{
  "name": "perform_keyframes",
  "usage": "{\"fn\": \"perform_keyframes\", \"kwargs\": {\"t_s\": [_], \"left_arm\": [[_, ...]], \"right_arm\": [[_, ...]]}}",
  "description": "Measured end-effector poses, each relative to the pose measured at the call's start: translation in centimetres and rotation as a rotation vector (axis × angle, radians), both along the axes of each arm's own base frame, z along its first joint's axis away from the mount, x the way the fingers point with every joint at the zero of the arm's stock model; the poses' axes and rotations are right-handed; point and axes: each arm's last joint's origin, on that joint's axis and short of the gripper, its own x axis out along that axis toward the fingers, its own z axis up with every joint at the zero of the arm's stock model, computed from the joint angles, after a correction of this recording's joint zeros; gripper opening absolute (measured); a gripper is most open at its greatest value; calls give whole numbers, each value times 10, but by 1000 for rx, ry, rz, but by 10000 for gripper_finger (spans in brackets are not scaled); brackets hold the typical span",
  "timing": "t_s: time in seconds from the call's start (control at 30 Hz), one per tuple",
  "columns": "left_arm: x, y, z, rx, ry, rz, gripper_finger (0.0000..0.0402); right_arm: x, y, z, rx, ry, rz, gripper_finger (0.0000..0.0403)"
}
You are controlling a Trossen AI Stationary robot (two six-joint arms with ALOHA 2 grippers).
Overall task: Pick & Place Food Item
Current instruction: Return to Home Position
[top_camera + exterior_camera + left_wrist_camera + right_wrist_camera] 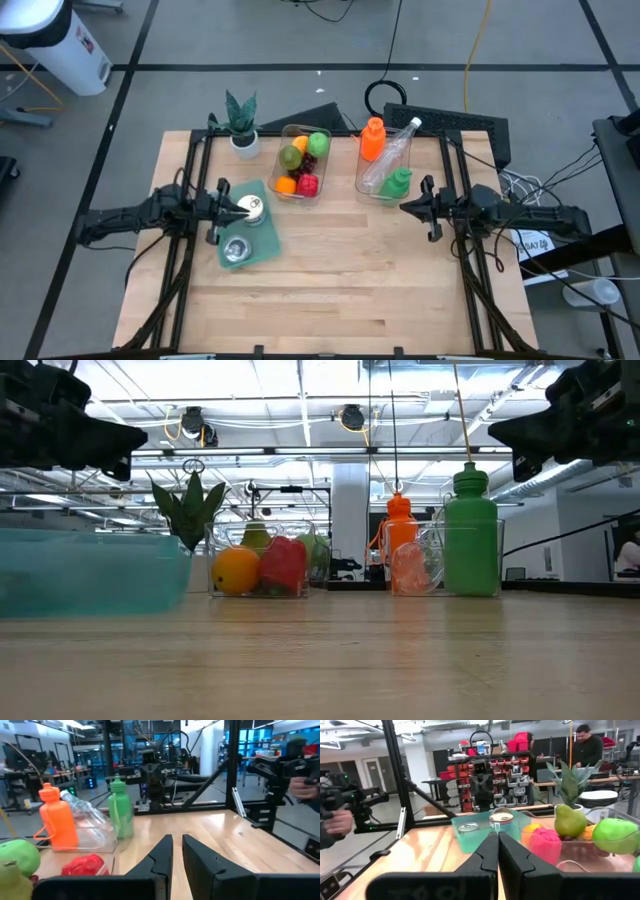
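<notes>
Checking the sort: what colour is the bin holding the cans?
The bin is teal, a blue-green; it shows best in the high view.

potted plant up by the table's far-left corner, fruit bin right beside it, bottle bin further right, can bin in front of the plant, toward the left edge

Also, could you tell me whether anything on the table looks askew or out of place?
Only small things: the blue bin sits skewed to the table's edges, and the clear bottle lies slanted across the right transparent bin. Nothing spilled. Left gripper and right gripper hang idle.
</notes>
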Motion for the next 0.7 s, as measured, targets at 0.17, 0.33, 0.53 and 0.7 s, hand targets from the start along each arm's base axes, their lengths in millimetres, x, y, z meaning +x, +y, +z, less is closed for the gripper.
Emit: {"fn": "perform_keyframes", "kwargs": {"t_s": [0.17, 0.33, 0.53, 0.7], "left_arm": [[0, 2, 0, -7, 0, -4, 51], [0, 3, 0, -29, 2, 26, 51], [0, 4, 0, -56, 4, 86, 51], [0, 4, 0, -58, 1, 87, 51]], "right_arm": [[0, -3, 0, 10, -1, -30, 0], [0, -4, 1, 23, -8, -42, 0], [-1, -4, 1, 23, -13, -42, 0], [-1, -4, 1, 24, -13, -42, 0]]}}
